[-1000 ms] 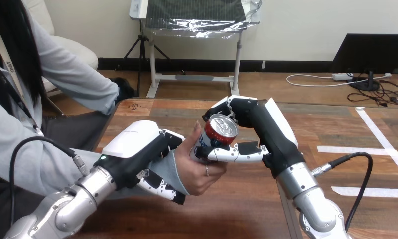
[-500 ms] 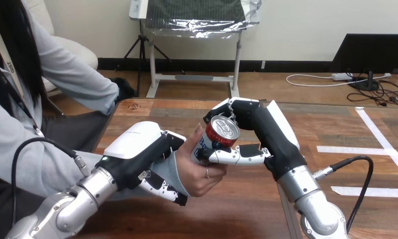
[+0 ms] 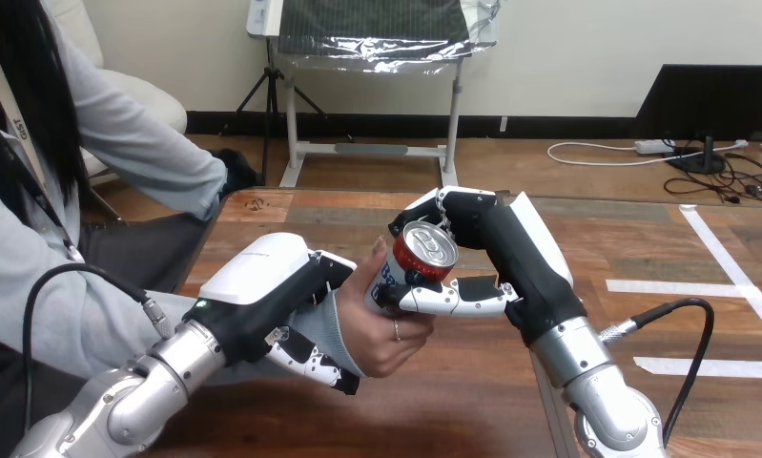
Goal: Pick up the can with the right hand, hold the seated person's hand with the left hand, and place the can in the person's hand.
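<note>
Found right hand [image 3: 510, 262] clamped on can [image 3: 420, 256], resting tilted in person's hand [image 3: 381, 334], left hand [image 3: 272, 286] curled round wrist [image 3: 324, 329]; judged liable to tip and fall if released before a firm grasp.

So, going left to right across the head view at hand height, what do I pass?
The robot's left hand → the person's hand → the can → the robot's right hand, its fingers curled round the can.
</note>
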Robot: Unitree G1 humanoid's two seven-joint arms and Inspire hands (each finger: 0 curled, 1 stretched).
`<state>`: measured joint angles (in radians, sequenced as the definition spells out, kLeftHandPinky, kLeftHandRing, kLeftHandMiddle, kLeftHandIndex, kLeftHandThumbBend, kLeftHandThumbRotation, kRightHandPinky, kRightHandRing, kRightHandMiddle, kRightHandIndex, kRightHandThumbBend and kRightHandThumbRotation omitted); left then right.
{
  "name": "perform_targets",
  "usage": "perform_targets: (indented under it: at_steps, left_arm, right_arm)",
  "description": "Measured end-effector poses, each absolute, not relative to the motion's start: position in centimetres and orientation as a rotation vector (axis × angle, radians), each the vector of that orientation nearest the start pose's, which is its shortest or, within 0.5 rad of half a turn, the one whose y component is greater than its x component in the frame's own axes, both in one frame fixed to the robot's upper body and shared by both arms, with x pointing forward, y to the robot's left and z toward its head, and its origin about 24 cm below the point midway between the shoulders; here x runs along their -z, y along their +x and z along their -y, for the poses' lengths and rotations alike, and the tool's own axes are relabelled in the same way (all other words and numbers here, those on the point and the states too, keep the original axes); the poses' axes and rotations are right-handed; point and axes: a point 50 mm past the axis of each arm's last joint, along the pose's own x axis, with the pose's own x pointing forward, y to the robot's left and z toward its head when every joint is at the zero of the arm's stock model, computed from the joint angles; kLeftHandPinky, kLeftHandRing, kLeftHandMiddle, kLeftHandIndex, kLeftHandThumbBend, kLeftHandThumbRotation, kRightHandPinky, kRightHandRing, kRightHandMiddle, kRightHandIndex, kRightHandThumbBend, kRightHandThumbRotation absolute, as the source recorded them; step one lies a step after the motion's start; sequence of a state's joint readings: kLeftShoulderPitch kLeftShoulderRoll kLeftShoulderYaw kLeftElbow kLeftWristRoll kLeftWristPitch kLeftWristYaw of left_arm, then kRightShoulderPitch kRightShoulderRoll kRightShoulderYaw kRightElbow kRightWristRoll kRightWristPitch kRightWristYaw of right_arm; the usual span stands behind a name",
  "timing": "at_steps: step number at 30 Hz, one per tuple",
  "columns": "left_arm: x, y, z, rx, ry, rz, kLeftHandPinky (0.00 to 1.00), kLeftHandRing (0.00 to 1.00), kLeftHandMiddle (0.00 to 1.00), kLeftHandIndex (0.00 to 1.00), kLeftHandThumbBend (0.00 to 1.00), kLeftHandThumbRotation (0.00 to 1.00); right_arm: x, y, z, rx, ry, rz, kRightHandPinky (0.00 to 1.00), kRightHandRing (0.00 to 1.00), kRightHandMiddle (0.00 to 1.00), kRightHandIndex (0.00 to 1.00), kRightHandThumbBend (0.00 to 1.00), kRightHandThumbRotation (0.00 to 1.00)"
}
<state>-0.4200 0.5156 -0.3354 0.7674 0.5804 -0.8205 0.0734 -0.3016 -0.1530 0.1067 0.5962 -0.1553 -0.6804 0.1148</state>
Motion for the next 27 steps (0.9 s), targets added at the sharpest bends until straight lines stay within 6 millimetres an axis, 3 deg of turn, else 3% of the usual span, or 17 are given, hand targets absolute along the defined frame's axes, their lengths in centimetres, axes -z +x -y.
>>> perform_targets:
  at_steps: [11, 13, 14, 23, 27]
  left_arm:
    - [-3.47, 29.24, -17.66, 0.623, 1.022, 0.374, 0.33, 0.39, 0.45, 0.49, 0.89, 0.13]
    - [-3.47, 29.23, -17.65, 0.624, 1.021, 0.375, 0.33, 0.39, 0.45, 0.49, 0.90, 0.14]
    - [-3.48, 29.23, -17.65, 0.624, 1.021, 0.376, 0.34, 0.40, 0.46, 0.50, 0.90, 0.15]
    - [-3.47, 29.25, -17.67, 0.623, 1.022, 0.374, 0.44, 0.50, 0.56, 0.60, 0.97, 0.23]
    - [-3.49, 29.27, -17.66, 0.621, 1.024, 0.373, 0.50, 0.56, 0.61, 0.65, 0.99, 0.26]
  right_arm:
    - [-4.43, 29.08, 13.02, -0.366, -0.312, 0.357, 0.39, 0.46, 0.53, 0.55, 0.80, 0.00]
    - [-4.43, 29.08, 13.04, -0.368, -0.307, 0.356, 0.43, 0.51, 0.57, 0.58, 0.82, 0.00]
    - [-4.44, 29.08, 13.05, -0.370, -0.305, 0.355, 0.52, 0.59, 0.62, 0.63, 0.84, 0.04]
    - [-4.22, 29.15, 13.13, -0.393, -0.301, 0.325, 0.89, 0.87, 0.87, 0.88, 0.97, 0.29]
    - [-3.90, 29.20, 13.05, -0.412, -0.307, 0.291, 0.95, 0.94, 0.93, 0.95, 0.99, 0.37]
